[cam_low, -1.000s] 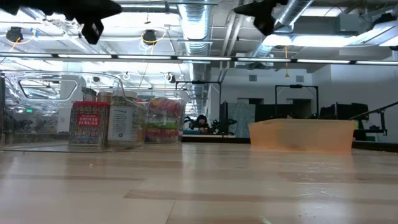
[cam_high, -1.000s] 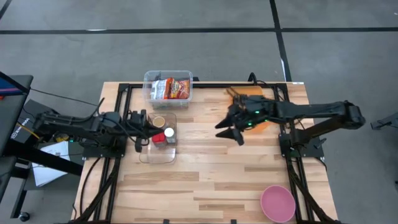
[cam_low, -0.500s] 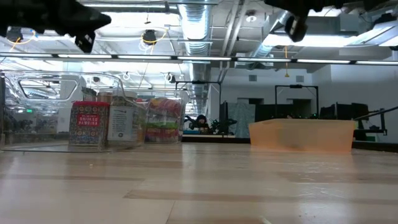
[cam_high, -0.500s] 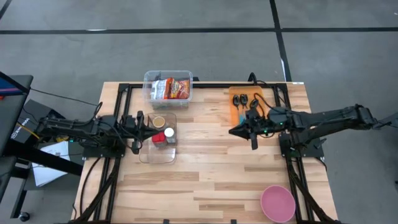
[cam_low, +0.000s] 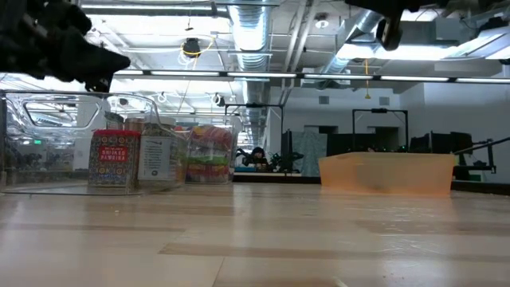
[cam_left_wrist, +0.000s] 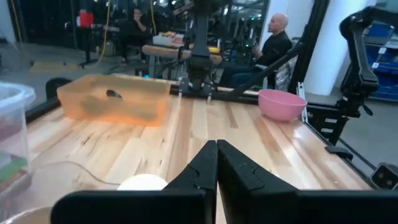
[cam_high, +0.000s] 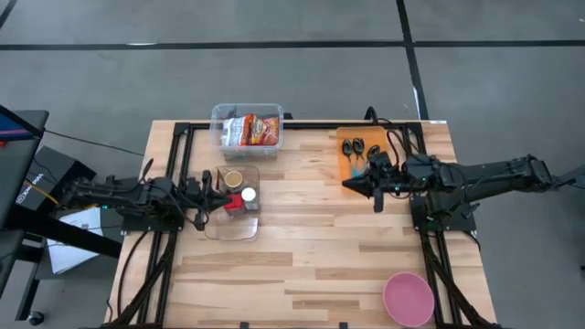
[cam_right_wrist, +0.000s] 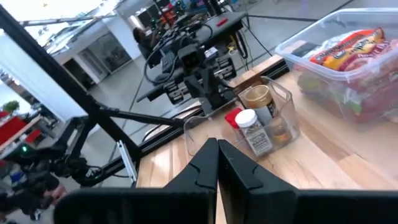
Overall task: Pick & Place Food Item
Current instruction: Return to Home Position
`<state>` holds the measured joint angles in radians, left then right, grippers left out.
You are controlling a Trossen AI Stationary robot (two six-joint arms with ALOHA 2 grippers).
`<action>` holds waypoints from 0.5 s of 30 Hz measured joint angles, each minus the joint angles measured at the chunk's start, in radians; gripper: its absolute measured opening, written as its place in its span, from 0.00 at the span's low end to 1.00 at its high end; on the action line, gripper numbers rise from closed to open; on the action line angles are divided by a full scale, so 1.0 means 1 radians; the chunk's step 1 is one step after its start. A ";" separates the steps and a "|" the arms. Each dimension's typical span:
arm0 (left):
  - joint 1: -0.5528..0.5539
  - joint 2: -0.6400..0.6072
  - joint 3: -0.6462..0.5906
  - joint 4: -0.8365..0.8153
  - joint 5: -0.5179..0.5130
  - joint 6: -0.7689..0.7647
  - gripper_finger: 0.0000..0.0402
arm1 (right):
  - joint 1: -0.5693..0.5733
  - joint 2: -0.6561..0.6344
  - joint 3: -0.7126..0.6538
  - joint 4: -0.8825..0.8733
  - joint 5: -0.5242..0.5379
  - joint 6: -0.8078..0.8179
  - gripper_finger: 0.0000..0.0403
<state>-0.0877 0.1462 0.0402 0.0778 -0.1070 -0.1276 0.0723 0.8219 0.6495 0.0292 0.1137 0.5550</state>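
Pale plank table [cam_high: 311, 247], open workshop with ducts and strip lights behind. Left gripper [cam_left_wrist: 216, 149] pinched together, nothing held, raised above the boards. Just ahead of and below those tips: clear bin [cam_high: 228, 228], with the red seasoning can [cam_low: 114, 159] upright inside, packed beside a white-lidded shaker [cam_high: 248, 194] and a brown-lidded jar [cam_high: 233, 178]. Well ahead, across the table: orange tray [cam_left_wrist: 115, 102] and pink bowl [cam_left_wrist: 281, 102]. Right gripper [cam_right_wrist: 217, 149] likewise pressed closed and empty, hovering just beside that tray, aimed at the bin well ahead of it. Also ahead, off to one side of the bin: transparent container [cam_right_wrist: 348, 56] with noodle packs. Probably a rigid, light tin with slick printed sides, so apt to slip or tip. Best pinched from above across the upper body, minding the close neighbours.
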 joint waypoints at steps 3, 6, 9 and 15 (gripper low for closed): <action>0.011 -0.037 -0.034 -0.005 0.009 0.019 0.00 | -0.004 0.000 0.000 0.000 0.000 0.032 0.00; 0.027 -0.053 -0.034 -0.038 0.013 0.056 0.00 | -0.004 0.000 0.000 -0.001 0.000 0.070 0.00; 0.041 -0.055 -0.033 -0.045 0.047 0.106 0.00 | -0.003 0.000 0.000 -0.002 -0.002 0.104 0.00; 0.061 -0.054 -0.033 -0.055 0.082 0.122 0.01 | 0.013 0.000 0.000 0.000 -0.004 0.144 0.00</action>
<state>-0.0265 0.0917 0.0071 0.0226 -0.0252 -0.0053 0.0858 0.8223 0.6495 0.0288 0.1101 0.6992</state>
